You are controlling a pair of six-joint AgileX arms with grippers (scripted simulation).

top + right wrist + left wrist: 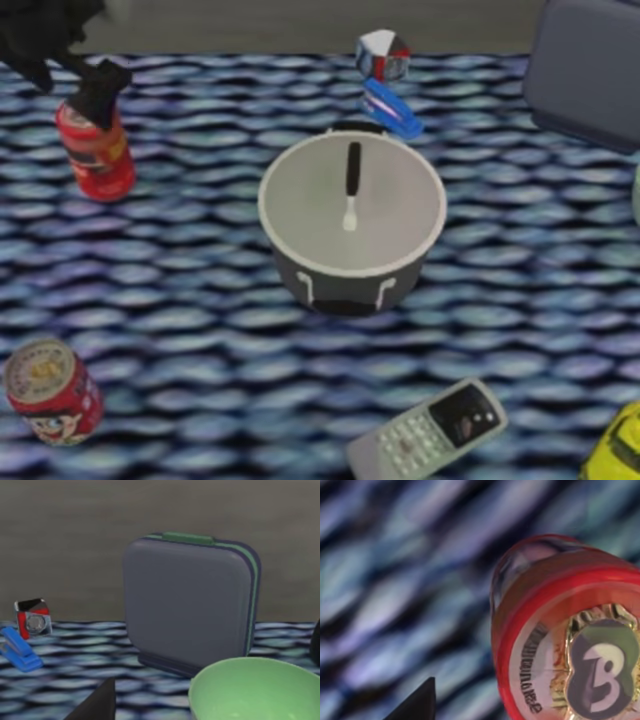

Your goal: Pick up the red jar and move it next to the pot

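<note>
The red jar (pixel 97 152) stands at the far left of the table, slim, with an orange-yellow label. My left gripper (pixel 100 88) hangs open just above its top, and the jar is not held. In the left wrist view the fatter red can's top (pixel 570 645) with its gold emblem shows close up at the lower right. One dark fingertip (pixel 417 705) shows apart from it. The pot (pixel 345 285), dark grey with a white rim and a pale lid with a black bar handle, sits mid-table, well right of the jar. My right gripper (pixel 160 715) is out of the top view, open and idle.
A fatter red can (pixel 50 392) lies at the front left. A blue stapler (pixel 392 110) and a small red-white box (pixel 383 52) sit behind the pot. A grey case (pixel 590 70) stands at the back right, with a green bowl (pixel 255 690) near it. A phone (pixel 430 430) and a yellow object (pixel 615 445) lie at the front right.
</note>
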